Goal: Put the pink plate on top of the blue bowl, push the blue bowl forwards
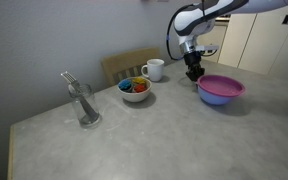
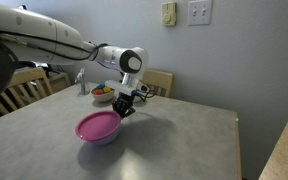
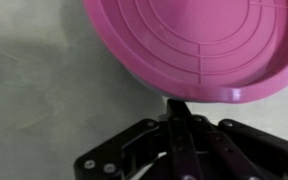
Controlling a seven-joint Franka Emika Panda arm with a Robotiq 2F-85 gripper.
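Note:
The pink plate (image 1: 221, 86) lies upside down as a lid on the blue bowl (image 1: 222, 99), well in from the table's edges. Both also show in an exterior view, plate (image 2: 97, 125) over bowl (image 2: 104, 139). My gripper (image 1: 194, 73) is shut and empty, with its fingers pressed together. It stands just beside the bowl, on the side toward the mug, and it also shows in an exterior view (image 2: 124, 109). In the wrist view the closed fingertips (image 3: 178, 112) sit right at the plate's rim (image 3: 199, 45). The bowl is hidden there, and I cannot tell whether the fingertips touch it.
A white bowl with colourful contents (image 1: 135, 90), a white mug (image 1: 154, 69) and a glass holding a fork (image 1: 83, 105) stand on the grey table (image 1: 164, 135). A wooden chair (image 1: 127, 62) is behind the table. The table edge is well away from the blue bowl.

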